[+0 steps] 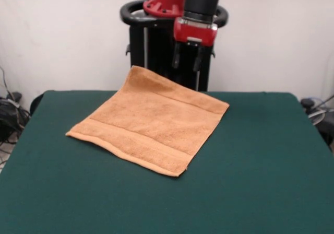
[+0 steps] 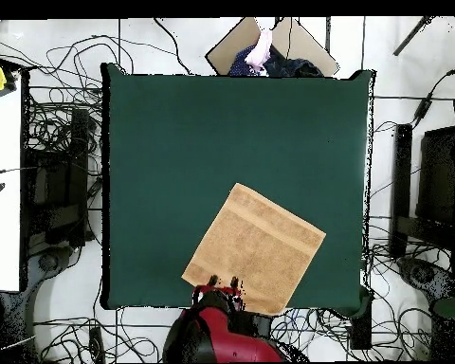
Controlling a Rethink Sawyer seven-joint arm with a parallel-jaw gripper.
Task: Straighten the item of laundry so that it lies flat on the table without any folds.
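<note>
The peach-orange towel (image 1: pixel 151 121) lies spread out on the dark green table (image 1: pixel 261 166), turned like a diamond, with border bands along two edges. I see no folds in it. Its far corner reaches the table's far edge in front of the pedestal. In the overhead view the towel (image 2: pixel 255 248) sits near the table's (image 2: pixel 193 142) bottom edge, by the robot. My gripper (image 1: pixel 187 60) hangs above the towel's far-right edge, open and empty, clear of the cloth. It also shows in the overhead view (image 2: pixel 224 282) over the towel's lower-left edge.
The black pedestal (image 1: pixel 156 46) stands right behind the towel's far corner. A cardboard box with cloth items is at the table's side opposite the robot. Cables (image 2: pixel 51 190) and equipment lie on the floor around the table.
</note>
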